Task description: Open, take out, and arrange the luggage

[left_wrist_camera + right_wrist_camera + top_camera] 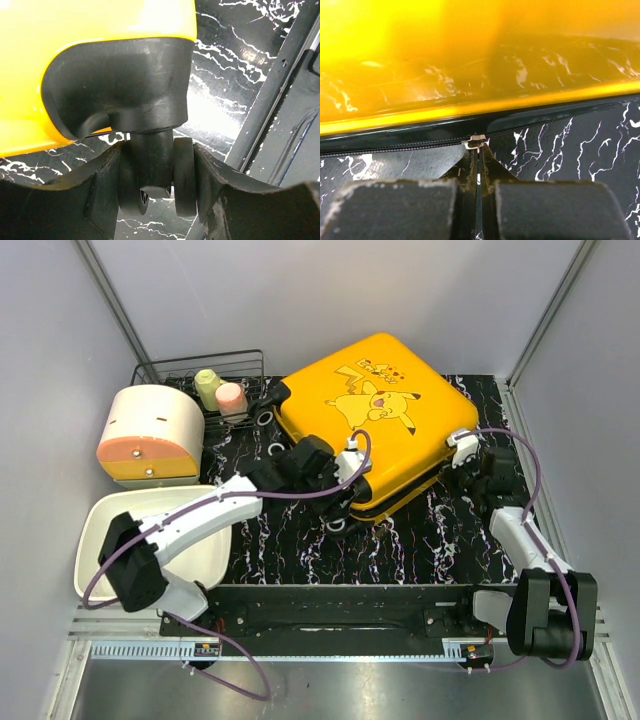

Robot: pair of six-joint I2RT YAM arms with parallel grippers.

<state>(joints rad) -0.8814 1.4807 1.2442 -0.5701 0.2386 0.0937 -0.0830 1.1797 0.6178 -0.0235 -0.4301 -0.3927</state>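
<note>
The luggage is a yellow hard-shell suitcase with a Pikachu print, lying flat and zipped on the black marbled mat. My left gripper is at its near corner. In the left wrist view the left gripper has its fingers pressed on both sides of a black double caster wheel under the yellow shell. My right gripper is at the suitcase's right edge. In the right wrist view the right gripper is shut on the metal zipper pull on the black zipper line below the yellow shell.
A white tray sits near left under the left arm. Behind it stands a cream-and-orange round container. A wire basket at the back left holds a green cup and a pink one. Walls close in on three sides.
</note>
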